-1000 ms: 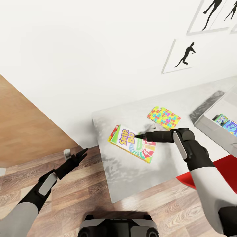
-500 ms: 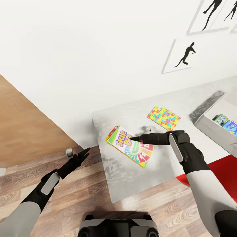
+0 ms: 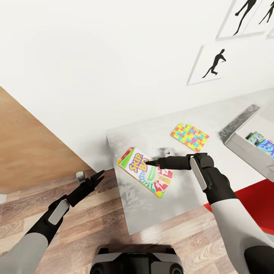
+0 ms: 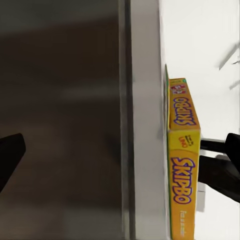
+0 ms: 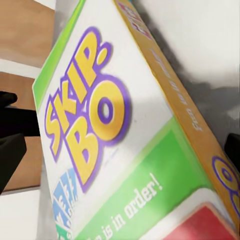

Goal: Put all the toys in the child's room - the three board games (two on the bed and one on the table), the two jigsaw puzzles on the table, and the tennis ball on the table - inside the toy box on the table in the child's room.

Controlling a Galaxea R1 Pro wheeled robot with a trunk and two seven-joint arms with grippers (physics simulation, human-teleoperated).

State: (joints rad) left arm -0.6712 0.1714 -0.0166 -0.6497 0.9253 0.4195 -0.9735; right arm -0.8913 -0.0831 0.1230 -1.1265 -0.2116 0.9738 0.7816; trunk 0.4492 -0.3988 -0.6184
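The Skip-Bo board game (image 3: 146, 172) lies flat on the grey table (image 3: 160, 213), one corner close to the table's left edge. My right gripper (image 3: 148, 163) rests on the box's top face, its fingers apart at the sides of the right wrist view, where the box lid (image 5: 110, 130) looms very close. The colourful jigsaw puzzle (image 3: 189, 136) lies farther back on the table. At the right edge stands the grey toy box (image 3: 243, 146) with toys inside. My left gripper (image 3: 94, 179) hangs open over the wood floor, left of the table, facing the box's yellow side (image 4: 182, 150).
A brown wooden panel (image 3: 30, 152) stands at the left. A red chair (image 3: 258, 201) sits by the table's right front. The white wall behind carries framed silhouettes (image 3: 213, 64). Wood floor (image 3: 95, 228) lies between my base and the table.
My right gripper has moved left, and the Skip-Bo box under it has slid and turned toward the table's left edge. The left arm has barely shifted.
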